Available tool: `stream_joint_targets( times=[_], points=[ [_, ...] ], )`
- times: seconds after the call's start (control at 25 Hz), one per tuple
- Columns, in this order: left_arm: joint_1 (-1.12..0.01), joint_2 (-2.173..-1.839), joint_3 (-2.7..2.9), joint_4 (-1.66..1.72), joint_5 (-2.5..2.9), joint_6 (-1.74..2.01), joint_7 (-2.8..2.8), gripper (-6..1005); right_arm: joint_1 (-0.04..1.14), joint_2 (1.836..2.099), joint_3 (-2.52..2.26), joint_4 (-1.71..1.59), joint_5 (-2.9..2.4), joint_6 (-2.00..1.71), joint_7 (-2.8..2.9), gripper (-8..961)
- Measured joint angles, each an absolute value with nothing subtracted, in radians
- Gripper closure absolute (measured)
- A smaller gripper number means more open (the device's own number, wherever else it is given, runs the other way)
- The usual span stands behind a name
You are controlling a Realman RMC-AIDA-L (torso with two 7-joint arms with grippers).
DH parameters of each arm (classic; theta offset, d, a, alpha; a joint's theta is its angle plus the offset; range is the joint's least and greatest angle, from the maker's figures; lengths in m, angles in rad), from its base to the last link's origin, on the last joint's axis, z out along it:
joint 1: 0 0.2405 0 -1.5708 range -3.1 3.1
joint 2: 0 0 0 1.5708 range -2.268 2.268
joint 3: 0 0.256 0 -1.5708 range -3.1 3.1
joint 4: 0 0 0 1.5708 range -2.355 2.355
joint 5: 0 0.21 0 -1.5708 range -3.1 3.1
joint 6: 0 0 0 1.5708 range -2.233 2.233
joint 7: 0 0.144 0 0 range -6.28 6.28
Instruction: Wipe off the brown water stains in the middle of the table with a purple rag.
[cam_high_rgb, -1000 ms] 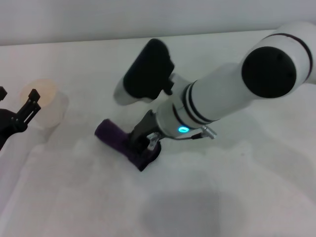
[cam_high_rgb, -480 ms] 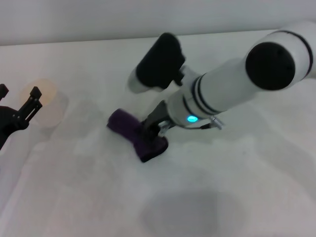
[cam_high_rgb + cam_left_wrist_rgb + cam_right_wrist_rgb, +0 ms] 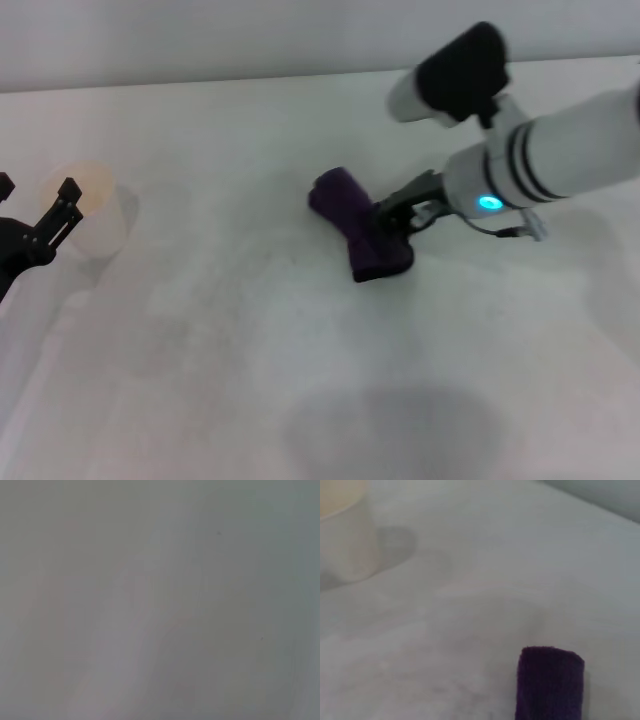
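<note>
The table (image 3: 250,380) is a wide white matte top with faint grey smudges. On it, a little right of the middle, lies the purple rag (image 3: 358,232), a thick rolled bundle that rests directly on the surface. Far to the left stands a pale translucent cup (image 3: 92,210), well apart from the rag. No brown blotch can be made out on the surface between them.

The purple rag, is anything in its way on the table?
Nothing visible is. The right gripper holds the purple rag flat on the bare white table. The cup stands far off beside the left gripper.
</note>
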State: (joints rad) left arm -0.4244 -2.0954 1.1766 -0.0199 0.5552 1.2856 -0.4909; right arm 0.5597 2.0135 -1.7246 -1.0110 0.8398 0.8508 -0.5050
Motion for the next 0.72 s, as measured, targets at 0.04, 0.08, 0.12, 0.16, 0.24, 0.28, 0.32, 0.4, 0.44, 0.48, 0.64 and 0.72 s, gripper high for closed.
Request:
stream_joint_targets(
  times=[0.04, 0.08, 0.12, 0.16, 0.24, 0.28, 0.32, 0.4, 0.44, 0.48, 0.64, 0.72],
  points=[
    [-0.425, -2.095, 1.177, -0.020, 0.555, 1.286, -0.491, 120, 0.535, 2.014, -1.704, -1.028, 0.840, 0.857, -0.513, 850],
    [-0.425, -2.095, 1.177, -0.019, 0.555, 1.287, -0.491, 120, 0.509, 2.013, -1.687, -1.048, 0.841, 0.861, -0.519, 850],
    [-0.425, -2.095, 1.177, -0.019, 0.555, 1.287, -0.490, 120, 0.486, 2.013, -1.674, -1.068, 0.841, 0.866, -0.525, 849],
    [-0.425, -2.095, 1.177, -0.019, 0.555, 1.287, -0.489, 120, 0.464, 2.013, -1.665, -1.089, 0.842, 0.870, -0.531, 849],
    [-0.426, -2.093, 1.177, -0.018, 0.555, 1.287, -0.487, 119, 0.429, 2.013, -1.659, -1.117, 0.856, 0.873, -0.554, 848],
    [-0.427, -2.092, 1.177, -0.018, 0.555, 1.287, -0.486, 119, 0.417, 2.013, -1.658, -1.122, 0.869, 0.874, -0.572, 848],
    [-0.429, -2.092, 1.177, -0.018, 0.555, 1.287, -0.485, 119, 0.410, 2.013, -1.657, -1.123, 0.886, 0.875, -0.592, 847],
    [-0.430, -2.091, 1.177, -0.016, 0.555, 1.287, -0.485, 119, 0.405, 2.013, -1.657, -1.110, 0.916, 0.872, -0.626, 825],
    [-0.431, -2.091, 1.177, -0.015, 0.555, 1.287, -0.485, 119, 0.405, 2.013, -1.657, -1.101, 0.930, 0.867, -0.639, 803],
    [-0.431, -2.090, 1.177, -0.013, 0.555, 1.287, -0.485, 119, 0.404, 2.013, -1.657, -1.096, 0.937, 0.861, -0.647, 782],
    [-0.428, -2.090, 1.177, -0.008, 0.555, 1.287, -0.486, 120, 0.393, 2.013, -1.653, -1.094, 0.978, 0.820, -0.685, 652],
    [-0.425, -2.089, 1.177, -0.005, 0.549, 1.287, -0.486, 120, 0.385, 2.013, -1.640, -1.093, 1.034, 0.802, -0.730, 566]
  ],
)
